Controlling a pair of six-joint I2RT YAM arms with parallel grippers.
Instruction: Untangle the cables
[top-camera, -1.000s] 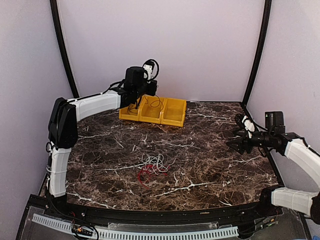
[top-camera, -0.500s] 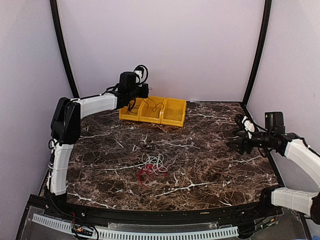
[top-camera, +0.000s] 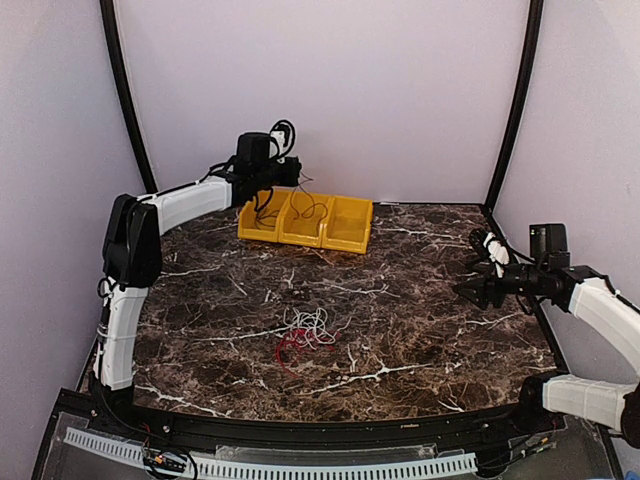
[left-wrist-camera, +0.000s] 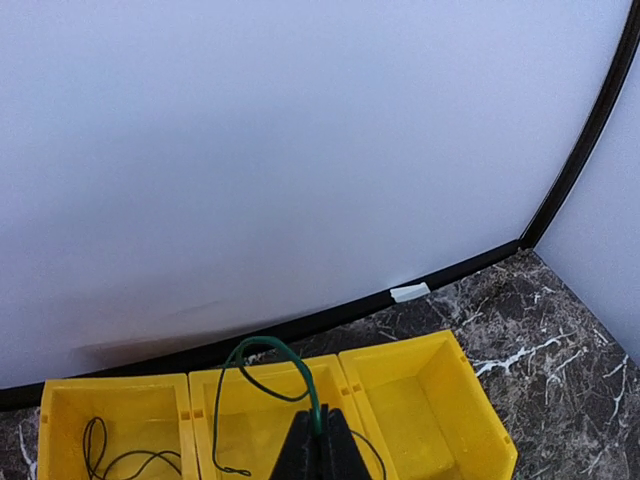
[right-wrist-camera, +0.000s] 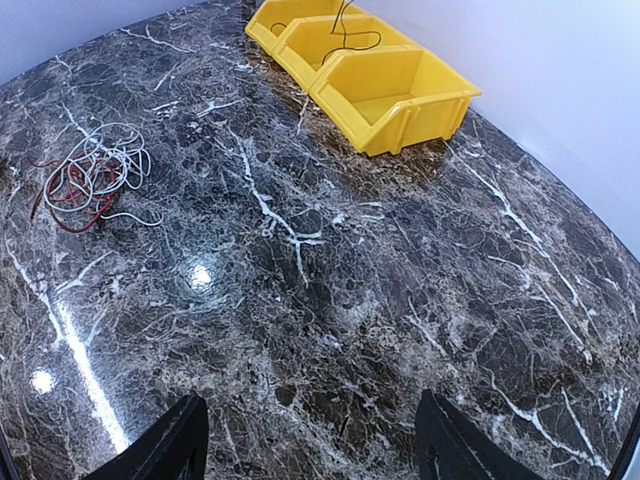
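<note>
Cables: red-and-white thin-wire tangle (top-camera: 308, 335) lies mid-table on dark marble tabletop (top-camera: 420, 330).
Left gripper (left-wrist-camera: 322, 415) clenched on thin dark-green wire (left-wrist-camera: 304, 372) above middle yellow plastic bin (left-wrist-camera: 262, 432); right gripper (right-wrist-camera: 310, 400) released, well apart from tangle.

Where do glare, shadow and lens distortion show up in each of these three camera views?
Right wrist view: white glare spots at lower left on the glossy marble tabletop. Left wrist view: a soft grey shadow low on the white wall, whose black base strip looks bowed. Top external view: even light; the red and white cables look small and slightly soft.
</note>
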